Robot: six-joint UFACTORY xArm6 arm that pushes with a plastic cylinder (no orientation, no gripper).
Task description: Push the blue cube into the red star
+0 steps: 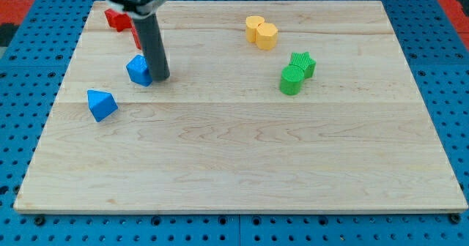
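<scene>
Your tip [161, 77] sits right beside the blue cube [138, 70], on the cube's right side in the view, touching it or almost. The red star [116, 18] is up near the view's top left, apart from the cube, and another red block [136, 38] peeks out behind the rod. There is no pincer here, just the rod. A blue pointed block [101, 104] lies lower left on the counter [242, 158]. Two yellow blocks [261, 32] touch each other. A green star [303, 63] touches a green round block [291, 79].
</scene>
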